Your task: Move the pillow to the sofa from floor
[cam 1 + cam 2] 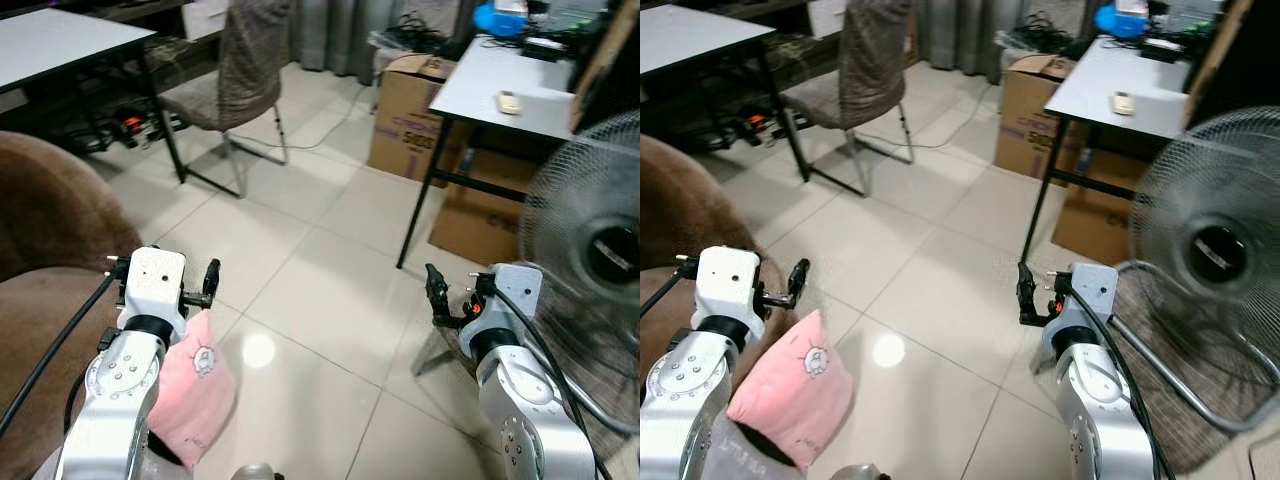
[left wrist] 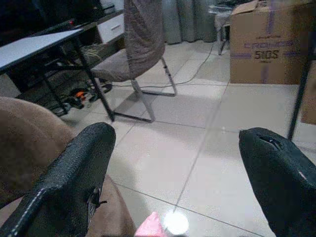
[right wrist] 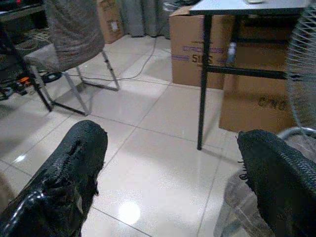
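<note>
Pink pillow lies on the tiled floor against the brown sofa, just under the left arm. The left gripper hovers above it, fingers spread wide, holding nothing. The right gripper is likewise wide open over bare tiles, near the fan.

Head stereo looks down-forward; wrist views look along fingers; all share chair

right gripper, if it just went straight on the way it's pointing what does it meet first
The right gripper, open, points low across bare floor tiles. First in line looks like the black table leg, with cardboard boxes beyond it; depth is unclear.
</note>
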